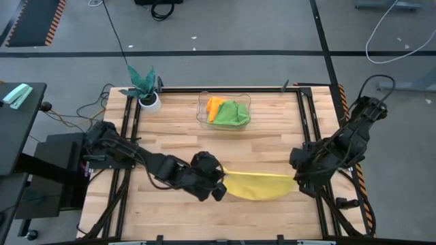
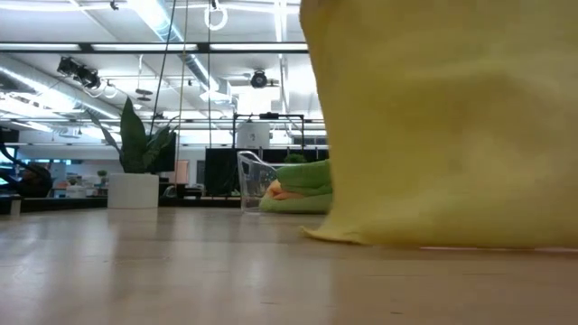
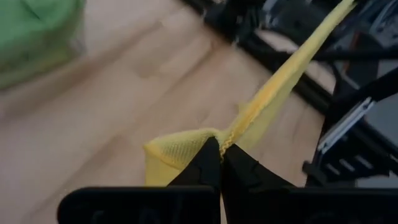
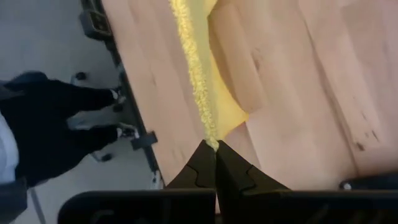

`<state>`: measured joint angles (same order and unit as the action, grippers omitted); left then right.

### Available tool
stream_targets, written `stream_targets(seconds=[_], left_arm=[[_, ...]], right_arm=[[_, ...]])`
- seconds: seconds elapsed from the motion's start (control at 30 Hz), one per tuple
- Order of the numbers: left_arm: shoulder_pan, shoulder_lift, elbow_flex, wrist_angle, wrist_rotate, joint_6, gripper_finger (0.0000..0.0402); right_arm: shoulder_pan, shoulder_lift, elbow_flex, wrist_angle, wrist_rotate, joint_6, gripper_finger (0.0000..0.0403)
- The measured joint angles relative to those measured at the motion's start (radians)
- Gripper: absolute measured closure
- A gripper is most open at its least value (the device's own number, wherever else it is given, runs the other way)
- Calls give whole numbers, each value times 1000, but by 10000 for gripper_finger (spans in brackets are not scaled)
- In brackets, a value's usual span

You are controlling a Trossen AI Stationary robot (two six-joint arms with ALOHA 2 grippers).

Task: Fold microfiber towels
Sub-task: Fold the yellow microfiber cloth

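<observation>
Nearest the front edge of the wooden counter (image 1: 272, 146), the yellow towel (image 1: 255, 184) hung stretched between the two arms, lifted along its top edge and sagging in the middle, with its lower edge touching the counter in the low view. The left tool (image 1: 219, 190) had its fingers pressed together on one corner of that towel; in the left wrist view the dark fingertips (image 3: 214, 163) met on a bunched yellow fold, and the hem ran taut away toward the other arm. The right tool (image 1: 297, 178) pinched the opposite corner in the same way, its fingers (image 4: 208, 163) closed tight on the rough yellow edge, with the rest of the cloth hanging down over the wood below. In the right wrist view a person's dark trouser legs and shoes (image 4: 56, 118) showed on the floor beside the counter's black frame.

Farther back, near the middle of the counter's far side, the clear plastic bin (image 1: 224, 111) held the other towels: the orange towel (image 1: 214, 107) at its left side, touching the green cloth (image 1: 233, 113) that filled the rest. The lighter and darker greens lay bundled together, and where one ended could not be told. At the far left corner stood the teal-leaved plant (image 1: 144, 82) in its white pot (image 1: 149, 102), well apart from the bin.
</observation>
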<state>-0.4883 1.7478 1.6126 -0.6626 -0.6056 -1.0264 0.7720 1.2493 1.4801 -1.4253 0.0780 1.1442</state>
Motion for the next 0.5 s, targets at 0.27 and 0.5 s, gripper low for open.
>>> stream_targets(seconds=[0.27, 0.5], left_arm=[[10, 42, -2, -26, 12, -40, 398], [72, 45, 21, -67, -5, 36, 398]], right_arm=[[-37, -17, -94, 6, -11, 23, 403], [-119, -23, -116, -26, 12, -84, 403]])
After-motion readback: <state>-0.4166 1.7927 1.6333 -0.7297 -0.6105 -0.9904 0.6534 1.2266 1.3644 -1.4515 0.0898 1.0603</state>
